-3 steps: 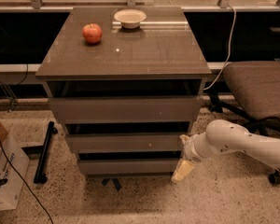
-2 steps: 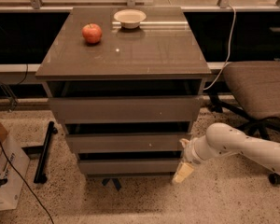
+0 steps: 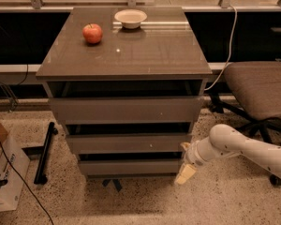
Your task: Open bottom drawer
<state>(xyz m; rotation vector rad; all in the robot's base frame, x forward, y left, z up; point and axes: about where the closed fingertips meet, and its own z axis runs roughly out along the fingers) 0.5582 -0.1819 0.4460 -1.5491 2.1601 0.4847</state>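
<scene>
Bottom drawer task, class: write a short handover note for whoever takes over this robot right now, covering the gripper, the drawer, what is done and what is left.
Gripper: low near the floor, at the right end of the bottom drawer, by the front right corner of the cabinet. Contact cannot be judged.
Bottom drawer: lowest of three; its front looks shut or nearly so.
Done: the approach; the gripper is at the drawer's right edge.
Left: get a hold on the front's edge and pull the drawer out, probably toward the camera.
Note: an apple and a bowl sit on the cabinet top; a chair stands to the right.
</scene>
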